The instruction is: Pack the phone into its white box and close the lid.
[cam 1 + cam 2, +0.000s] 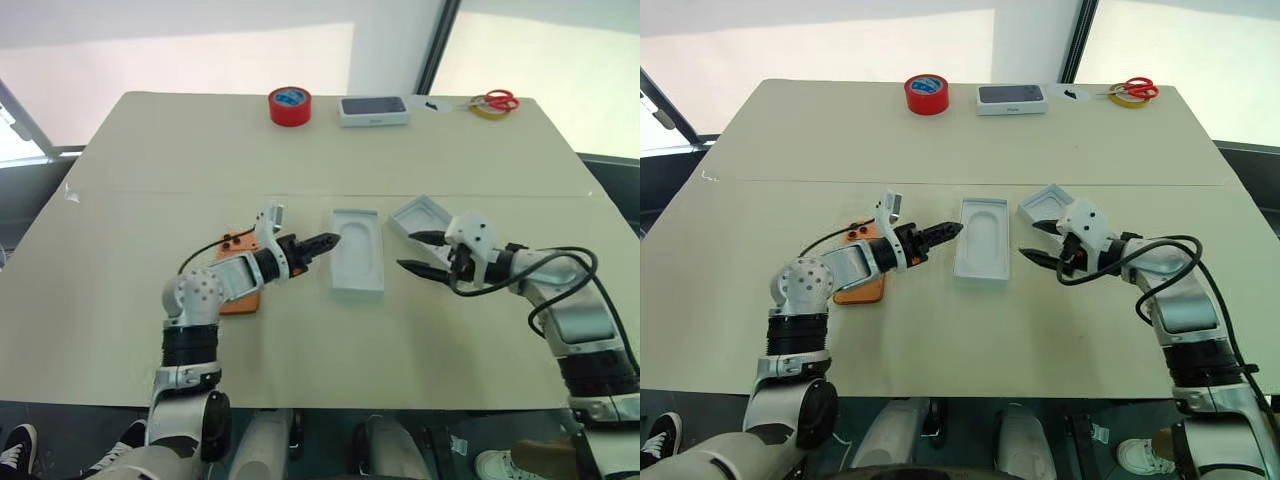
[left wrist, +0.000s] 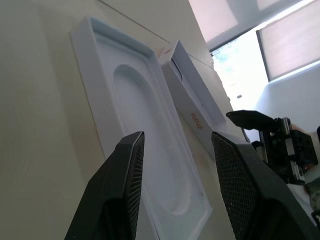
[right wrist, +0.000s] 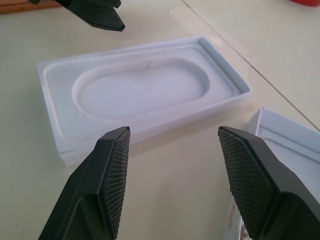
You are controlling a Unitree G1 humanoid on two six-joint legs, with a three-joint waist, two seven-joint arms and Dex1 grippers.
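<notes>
The left gripper (image 1: pixel 325 243) hovers with jaws parted and empty, just beside the white box base near the worktop's centre. The right gripper (image 1: pixel 422 252) stands wide, holding nothing, on the base's other side, with the shallow white cardboard lid (image 1: pixel 420 215) just beyond it. The flat orange phone (image 1: pixel 240 285) lies unpacked under the left forearm, partly hidden. The white box base can be told apart from the lid by its moulded recess. Judged progress: packing not begun; phone placement and lid closing remain. Orange lettering on the lid's side wall is unreadable. Along the far edge lie a red tape roll (image 1: pixel 289 105), a second white box with a dark phone picture (image 1: pixel 373 110), and red-handled scissors (image 1: pixel 494 101).
</notes>
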